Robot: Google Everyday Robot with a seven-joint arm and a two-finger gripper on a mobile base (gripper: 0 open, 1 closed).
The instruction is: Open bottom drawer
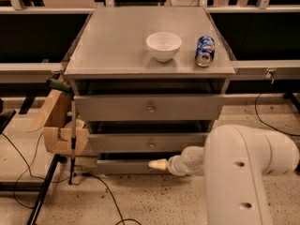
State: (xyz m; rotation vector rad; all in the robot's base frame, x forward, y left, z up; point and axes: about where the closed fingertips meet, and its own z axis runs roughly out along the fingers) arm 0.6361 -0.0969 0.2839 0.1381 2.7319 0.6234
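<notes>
Grey bottom drawer (123, 167), narrow front | tool (158, 164) at centre (state: cannot tell)

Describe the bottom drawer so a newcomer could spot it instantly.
Find the grey cabinet carrying a white bowl and a can; three drawer fronts stack beneath. The bottom drawer is the lowest, next to the floor, with the gripper at its front. It is narrower and shorter than the middle front and the top front.
</notes>
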